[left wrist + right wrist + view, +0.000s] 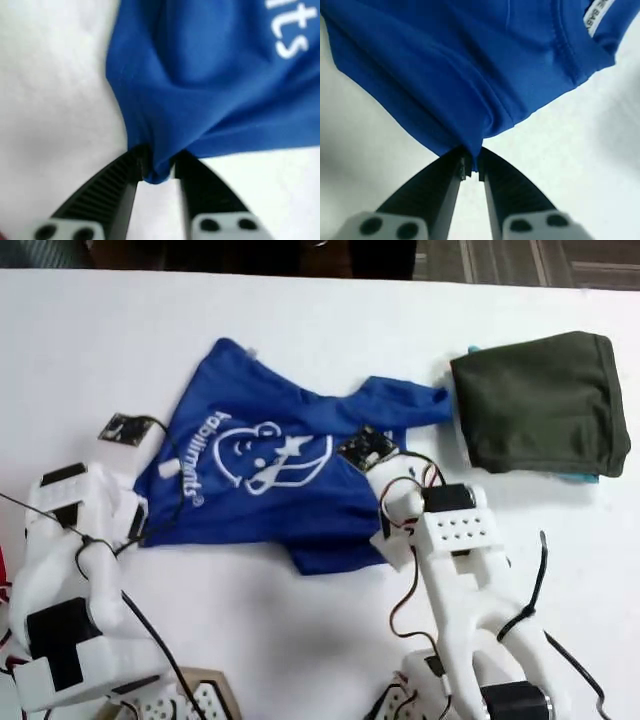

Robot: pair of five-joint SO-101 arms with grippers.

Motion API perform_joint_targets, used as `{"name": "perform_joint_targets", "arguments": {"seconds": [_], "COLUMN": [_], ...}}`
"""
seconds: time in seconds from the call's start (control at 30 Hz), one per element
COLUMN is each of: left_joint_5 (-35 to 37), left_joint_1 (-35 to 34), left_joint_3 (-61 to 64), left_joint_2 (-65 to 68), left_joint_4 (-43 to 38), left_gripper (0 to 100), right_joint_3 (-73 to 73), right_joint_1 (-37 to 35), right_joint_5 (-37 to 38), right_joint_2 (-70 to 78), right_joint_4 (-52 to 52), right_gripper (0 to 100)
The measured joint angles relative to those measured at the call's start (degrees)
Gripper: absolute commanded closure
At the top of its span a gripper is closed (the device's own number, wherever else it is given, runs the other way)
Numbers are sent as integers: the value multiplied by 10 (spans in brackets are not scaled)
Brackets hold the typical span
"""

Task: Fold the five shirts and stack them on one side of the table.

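Observation:
A blue shirt [270, 480] with a white print lies crumpled in the middle of the white table [300, 640]. My left gripper [157, 170] is shut on a bunched corner of the blue shirt [200, 75]; from above it sits at the shirt's left edge [138, 525]. My right gripper [471, 167] is shut on a fold of the blue shirt [470, 65] near its shoulder, and stands at the shirt's lower right edge [385, 535] in the high view. A folded dark green shirt [540, 400] rests at the right, over a teal one [585, 477] that peeks out beneath.
Cables run from both arm bases along the table's near edge. A board with holes [190, 695] lies at the front left. White table surface stretches across the far side and the front middle.

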Motion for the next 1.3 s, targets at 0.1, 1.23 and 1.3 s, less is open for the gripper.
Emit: {"name": "perform_joint_targets", "arguments": {"seconds": [0.1,1.23,1.3], "left_joint_5": [0,-13,-13], "left_joint_1": [-1,-25,-26], "left_joint_3": [-30,28,28], "left_joint_2": [0,4,4], "left_joint_4": [26,-45,-45], "left_gripper": [785,783,782], "right_joint_3": [0,0,0], "right_joint_1": [0,37,37], "right_joint_5": [0,32,32], "right_joint_2": [0,0,0], "right_joint_4": [0,39,39], "right_gripper": [981,981,981]}}
